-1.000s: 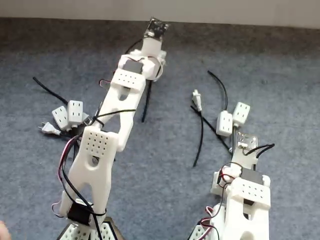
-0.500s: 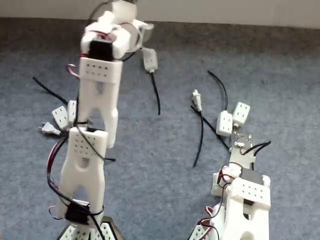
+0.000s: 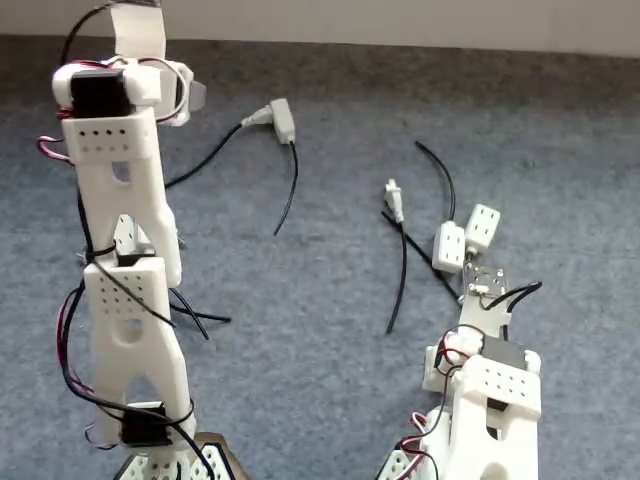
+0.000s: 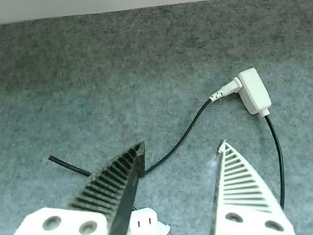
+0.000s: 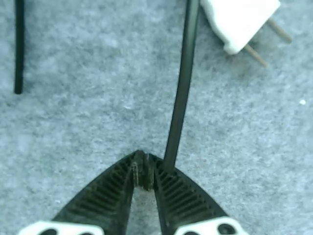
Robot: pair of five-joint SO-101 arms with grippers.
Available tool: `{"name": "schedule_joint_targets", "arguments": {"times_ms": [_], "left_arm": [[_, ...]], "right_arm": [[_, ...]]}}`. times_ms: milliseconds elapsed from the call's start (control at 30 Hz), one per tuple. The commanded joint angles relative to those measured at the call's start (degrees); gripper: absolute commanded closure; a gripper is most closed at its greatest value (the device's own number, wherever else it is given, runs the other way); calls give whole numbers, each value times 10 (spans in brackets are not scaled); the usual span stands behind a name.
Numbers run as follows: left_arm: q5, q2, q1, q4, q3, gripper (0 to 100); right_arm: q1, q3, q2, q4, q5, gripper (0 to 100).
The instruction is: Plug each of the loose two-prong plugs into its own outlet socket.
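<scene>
A white outlet block with a plug pushed into it (image 3: 272, 115) (image 4: 252, 90) lies on the grey carpet at the back, black cords trailing from it. My left gripper (image 4: 181, 147) hangs open above the carpet short of that block, holding nothing. A loose two-prong plug (image 3: 393, 197) lies mid-right, and its black cord (image 3: 403, 262) runs toward the front, left of two white outlets (image 3: 449, 245) (image 3: 482, 225). My right gripper (image 3: 478, 285) (image 5: 144, 164) is shut just in front of those outlets, with a black cord (image 5: 181, 98) beside one finger. A white two-prong plug (image 5: 239, 19) lies just beyond it.
More white outlets (image 3: 125, 235) and black cords lie partly hidden behind the left arm (image 3: 120, 260); another outlet (image 4: 146, 227) peeks out under the left gripper. The pale wall edge (image 3: 400, 20) runs along the back. Bare carpet (image 3: 320, 380) lies between the two arms.
The left arm swung from the back middle to the far left and let go of the plugged outlet block, which now lies on the carpet. The right arm kept still.
</scene>
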Motion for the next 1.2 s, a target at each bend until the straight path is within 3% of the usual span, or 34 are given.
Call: {"name": "schedule_joint_targets", "arguments": {"times_ms": [0,367,667,900,1167], "left_arm": [[1,-84,-29,7,30,780],[0,-378,-20,4,534,783],[-1,-461,-46,-6,713,783],[-1,-462,-95,-166,885,783],[-1,-466,-92,-384,1061,783]], "right_arm": [[-8,1,-2,-11,8,989],[-11,1,-2,-11,9,989],[-11,1,-2,-11,9,989],[-12,1,-2,-11,9,989],[-12,1,-2,-11,9,989]]}}
